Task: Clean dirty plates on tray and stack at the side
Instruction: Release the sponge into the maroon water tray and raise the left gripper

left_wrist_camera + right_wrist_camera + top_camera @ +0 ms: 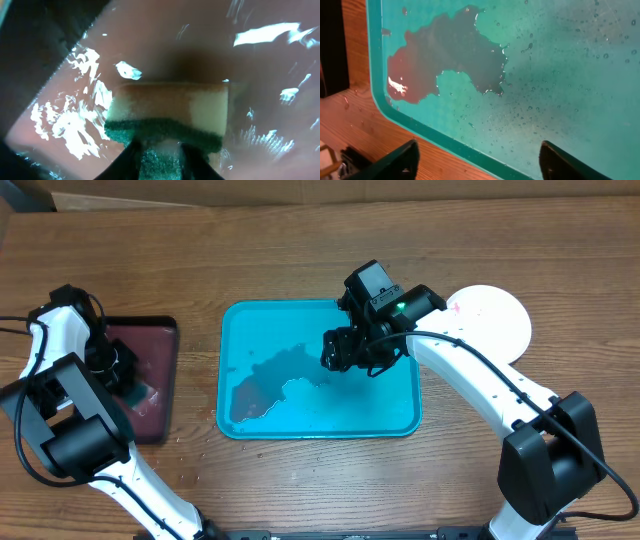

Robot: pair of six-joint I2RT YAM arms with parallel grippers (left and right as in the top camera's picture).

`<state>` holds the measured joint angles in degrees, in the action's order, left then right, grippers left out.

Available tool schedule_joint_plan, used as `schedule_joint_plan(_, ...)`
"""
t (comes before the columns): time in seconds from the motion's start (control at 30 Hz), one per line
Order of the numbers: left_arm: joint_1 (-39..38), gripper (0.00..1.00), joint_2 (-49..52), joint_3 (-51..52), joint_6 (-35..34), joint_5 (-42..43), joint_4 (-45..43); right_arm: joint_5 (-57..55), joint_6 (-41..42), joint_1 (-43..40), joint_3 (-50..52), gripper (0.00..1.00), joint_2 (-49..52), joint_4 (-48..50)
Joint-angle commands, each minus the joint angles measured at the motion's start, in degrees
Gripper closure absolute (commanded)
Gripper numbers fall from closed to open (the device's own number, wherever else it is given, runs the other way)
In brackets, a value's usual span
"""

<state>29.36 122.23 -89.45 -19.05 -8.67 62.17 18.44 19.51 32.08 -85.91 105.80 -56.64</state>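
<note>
Maroon tray (160, 355) at the table's left edge carries a sponge (167, 117); the left gripper (161, 146) straddles its green pad, and whether it grips or has let go I cannot tell. At the table's middle, the teal tray (390, 405) holds a puddle (270, 375); the right gripper (480, 155) hangs spread and empty above it. A white plate (495, 315) lies right of it, toward the table's far edge

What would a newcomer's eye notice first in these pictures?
The bright teal tray at the centre holds a murky puddle and no plates. The right gripper hovers open above it. A white plate lies to the right, and a sponge rests on the wet maroon tray at left.
</note>
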Motion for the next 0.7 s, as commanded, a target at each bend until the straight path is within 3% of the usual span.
schedule_joint_plan(0.0,0.3,0.67,0.5,-5.2,0.6,5.6,5.6,-0.4,0.5,0.1,0.0,0.16,-1.1,-0.2)
schedule_joint_plan(0.17,0.3,0.62,-7.5,-14.1,0.6,14.2,9.5,-0.4,0.7,0.1,0.0,0.11,-2.8,-1.6)
schedule_joint_plan(0.33,0.1,0.36,-19.5,-16.9,0.6,17.3,8.7,-0.5,0.7,0.0,0.0,0.10,-8.6,-2.6)
schedule_joint_plan(0.43,0.1,0.26,-23.7,-16.9,0.6,17.5,10.8,-2.3,0.7,0.1,0.0,0.10,-13.5,-3.8)
schedule_joint_plan(0.5,0.1,0.10,-25.7,-16.9,-0.2,18.1,14.1,-4.1,0.7,0.1,0.0,0.09,-17.0,-5.2)
schedule_joint_plan(0.67,-0.2,0.08,-27.6,-16.7,0.0,20.6,23.4,-6.0,0.7,0.1,0.0,0.07,-25.2,-10.1)
